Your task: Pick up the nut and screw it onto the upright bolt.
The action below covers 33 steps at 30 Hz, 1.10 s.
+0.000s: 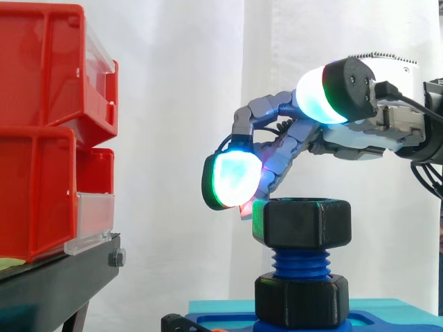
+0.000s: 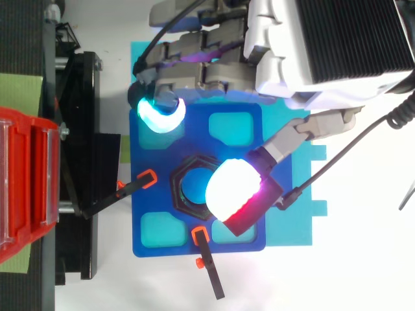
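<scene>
The black nut (image 1: 301, 223) sits on top of the upright blue bolt (image 1: 300, 265), above a second nut (image 1: 301, 299) at its foot. We see the hand (image 1: 353, 142) just over it, and it does not grip the nut. Red bins (image 1: 41, 124) stand well to the left.

Stacked red bins (image 1: 38, 194) sit on a black stand (image 1: 55, 280) at left, before a white curtain (image 1: 180, 124).
</scene>
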### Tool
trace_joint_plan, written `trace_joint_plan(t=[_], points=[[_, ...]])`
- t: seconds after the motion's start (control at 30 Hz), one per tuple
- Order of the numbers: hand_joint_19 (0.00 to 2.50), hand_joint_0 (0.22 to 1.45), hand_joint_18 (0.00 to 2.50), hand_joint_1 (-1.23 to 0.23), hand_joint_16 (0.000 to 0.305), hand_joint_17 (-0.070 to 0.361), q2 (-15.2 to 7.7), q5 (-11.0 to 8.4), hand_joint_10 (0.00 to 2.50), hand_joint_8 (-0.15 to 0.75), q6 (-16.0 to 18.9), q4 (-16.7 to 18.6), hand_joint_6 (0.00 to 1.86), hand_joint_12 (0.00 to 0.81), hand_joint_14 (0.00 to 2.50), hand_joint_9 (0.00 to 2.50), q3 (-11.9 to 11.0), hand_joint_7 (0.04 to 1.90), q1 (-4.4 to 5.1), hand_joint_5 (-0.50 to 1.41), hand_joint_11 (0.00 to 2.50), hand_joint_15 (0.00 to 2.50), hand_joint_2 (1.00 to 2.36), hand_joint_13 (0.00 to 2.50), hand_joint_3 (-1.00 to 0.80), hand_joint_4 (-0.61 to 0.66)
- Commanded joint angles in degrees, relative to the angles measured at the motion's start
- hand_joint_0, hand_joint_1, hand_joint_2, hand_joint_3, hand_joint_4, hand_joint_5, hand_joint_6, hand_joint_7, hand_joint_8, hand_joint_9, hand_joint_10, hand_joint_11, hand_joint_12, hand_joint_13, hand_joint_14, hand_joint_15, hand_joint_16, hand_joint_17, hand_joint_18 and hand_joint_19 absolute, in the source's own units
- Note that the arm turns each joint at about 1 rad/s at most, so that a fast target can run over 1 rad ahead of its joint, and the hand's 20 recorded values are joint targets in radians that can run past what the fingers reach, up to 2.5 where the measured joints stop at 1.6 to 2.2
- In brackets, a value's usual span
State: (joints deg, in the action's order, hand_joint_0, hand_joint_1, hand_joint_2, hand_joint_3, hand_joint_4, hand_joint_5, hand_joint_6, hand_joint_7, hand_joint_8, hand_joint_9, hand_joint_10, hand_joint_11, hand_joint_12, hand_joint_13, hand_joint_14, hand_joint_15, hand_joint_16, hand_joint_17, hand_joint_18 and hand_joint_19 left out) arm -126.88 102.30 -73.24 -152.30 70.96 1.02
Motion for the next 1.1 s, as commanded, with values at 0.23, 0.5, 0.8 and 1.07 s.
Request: trace_joint_plan(t=[0.23, 0.5, 0.8, 1.07], points=[[0.0, 0.51, 0.32, -0.13, 0.036, 0.081, 0.0, -1.58, 0.0, 0.233, 0.0, -1.4, 0.5, 0.273, 0.0, 0.67, 0.0, 0.67, 1.88, -0.12, 0.0, 0.0, 1.0, 0.52, -0.5, 0.25], [0.0, 0.51, 0.29, -0.13, 0.037, 0.082, -0.1, -3.51, 0.0, 0.233, 0.7, -3.6, 0.5, 0.287, 0.0, 0.64, 0.1, 0.68, 3.9, -0.13, 0.0, 0.0, 1.0, 0.5, -0.5, 0.24], [0.0, 0.51, 0.28, -0.13, 0.036, 0.081, 0.0, -3.95, 0.0, 0.248, 1.0, -4.1, 0.5, 0.293, 0.0, 0.65, 0.1, 0.79, 4.78, -0.1, 0.0, 0.0, 1.0, 0.49, -0.5, 0.25], [0.0, 0.52, 0.28, -0.17, 0.035, 0.079, 0.0, -3.86, 0.0, 0.256, 0.9, -4.1, 0.5, 0.294, 0.0, 0.68, 0.1, 0.8, 5.04, -0.09, 0.0, 0.0, 1.0, 0.5, -0.5, 0.26]])
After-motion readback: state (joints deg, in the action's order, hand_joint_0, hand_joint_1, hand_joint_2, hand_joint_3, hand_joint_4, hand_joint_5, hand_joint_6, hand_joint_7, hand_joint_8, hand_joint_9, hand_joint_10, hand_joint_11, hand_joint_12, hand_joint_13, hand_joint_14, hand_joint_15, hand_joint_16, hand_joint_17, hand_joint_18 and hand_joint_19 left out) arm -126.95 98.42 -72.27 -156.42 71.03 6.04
